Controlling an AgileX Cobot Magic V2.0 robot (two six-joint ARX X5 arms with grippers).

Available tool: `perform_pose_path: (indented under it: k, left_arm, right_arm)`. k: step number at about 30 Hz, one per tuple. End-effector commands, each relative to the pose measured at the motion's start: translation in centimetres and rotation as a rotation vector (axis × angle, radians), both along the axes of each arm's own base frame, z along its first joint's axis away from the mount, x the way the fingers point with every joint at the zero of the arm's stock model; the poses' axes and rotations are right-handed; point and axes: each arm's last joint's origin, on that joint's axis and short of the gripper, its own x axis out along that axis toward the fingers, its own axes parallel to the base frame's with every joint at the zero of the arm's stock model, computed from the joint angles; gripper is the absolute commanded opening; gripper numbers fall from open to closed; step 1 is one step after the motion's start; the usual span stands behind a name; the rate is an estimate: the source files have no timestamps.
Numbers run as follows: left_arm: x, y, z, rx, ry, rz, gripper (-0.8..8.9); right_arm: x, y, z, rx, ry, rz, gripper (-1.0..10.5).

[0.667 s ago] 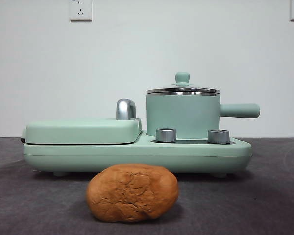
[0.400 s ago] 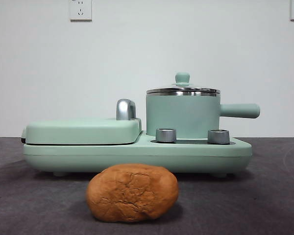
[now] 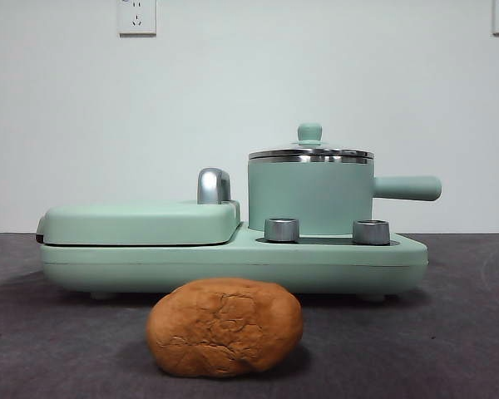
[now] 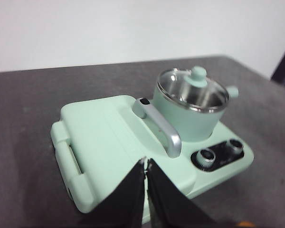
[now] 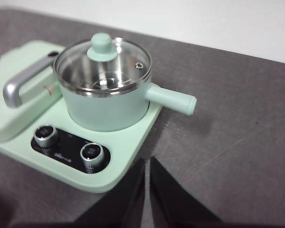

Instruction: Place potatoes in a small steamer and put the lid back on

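Note:
The orange-brown potato [image 3: 224,327] lies on the dark table in front of the appliance in the front view. The mint-green steamer pot [image 3: 309,198] stands on the appliance's right side with its side handle [image 3: 407,188] pointing right. The glass lid [image 3: 310,151] with its green knob sits on the pot. Pot and lid also show in the left wrist view [image 4: 192,102] and the right wrist view [image 5: 104,88]. My left gripper [image 4: 146,162] is shut and empty in front of the grill plate. My right gripper [image 5: 147,161] is shut and empty, in front of the pot's handle side.
The mint-green appliance base [image 3: 233,262] carries a flat hinged grill plate [image 3: 141,223] with a steel handle [image 3: 214,185] on its left, and two steel dials [image 3: 281,229] in front of the pot. A white wall stands behind.

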Motion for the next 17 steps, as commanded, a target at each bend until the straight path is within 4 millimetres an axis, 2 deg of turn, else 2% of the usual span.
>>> perform_pose_path:
  k: [1,9,16,17]
  left_arm:
    - [0.8,-0.4,1.1,0.119,-0.079,-0.069,0.06]
    - [3.1,-2.4,2.1,0.279,-0.154,-0.253,0.06]
    - [3.4,-3.9,2.1,0.315,-0.188,-0.359,0.07]
    - [3.4,-4.1,2.1,0.314,-0.190,-0.368,0.27]
  right_arm:
    - [0.4,0.3,1.1,-0.094,-0.046,0.065,0.1]
    - [1.3,1.7,1.6,-0.222,-0.069,0.190,0.1]
    - [1.1,2.8,1.5,-0.280,-0.102,0.310,0.2]
    - [1.1,2.9,1.5,-0.282,-0.104,0.318,0.5]
